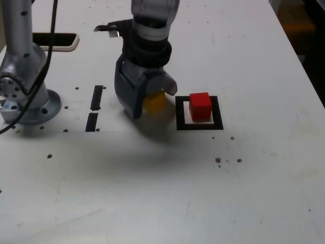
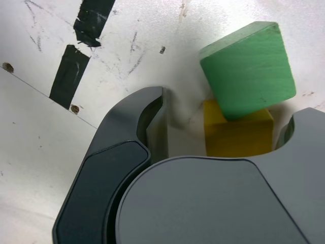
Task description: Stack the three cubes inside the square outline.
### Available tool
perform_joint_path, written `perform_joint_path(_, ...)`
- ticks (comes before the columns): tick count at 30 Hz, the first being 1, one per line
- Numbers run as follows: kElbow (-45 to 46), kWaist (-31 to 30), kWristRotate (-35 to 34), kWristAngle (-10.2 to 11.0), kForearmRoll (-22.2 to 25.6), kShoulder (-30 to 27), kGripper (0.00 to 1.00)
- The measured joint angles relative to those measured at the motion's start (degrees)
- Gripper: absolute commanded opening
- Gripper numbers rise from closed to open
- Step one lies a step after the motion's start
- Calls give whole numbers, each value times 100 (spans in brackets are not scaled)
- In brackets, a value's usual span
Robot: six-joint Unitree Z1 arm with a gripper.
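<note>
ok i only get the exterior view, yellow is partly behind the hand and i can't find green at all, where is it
Observer: The wrist view shows green, overlapping part of yellow in the picture. I can't tell from it whether green rests on yellow.

Operator: is it lined up with yellow at least

Observer: No, green is turned at a clear angle to yellow.

Operator: and has the hand closed on yellow yet

Observer: No, the hand is open: bare table shows between one jaw and yellow.
</note>
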Motion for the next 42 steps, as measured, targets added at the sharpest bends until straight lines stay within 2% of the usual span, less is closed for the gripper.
perform_joint_path(5,-12,10,71,-17,-173,122,76)
perform_joint_path(11,-22,11,76,53,-254,171,49)
perform_joint_path(17,-12,16,76,135,-376,170,38)
perform_joint_path(25,-73,16,76,199,-313,162,25)
perform_joint_path(30,-351,16,205,337,254,-107,21)
perform_joint_path(33,-758,16,492,468,790,-231,21)
perform_joint_path(36,-1353,16,1021,626,1400,-439,21)
perform_joint_path(39,-1937,9,1632,696,2004,-357,21)
perform_joint_path(40,-2117,4,1825,695,2147,-269,21)
perform_joint_path(42,-2489,-13,2237,693,2133,-26,21)
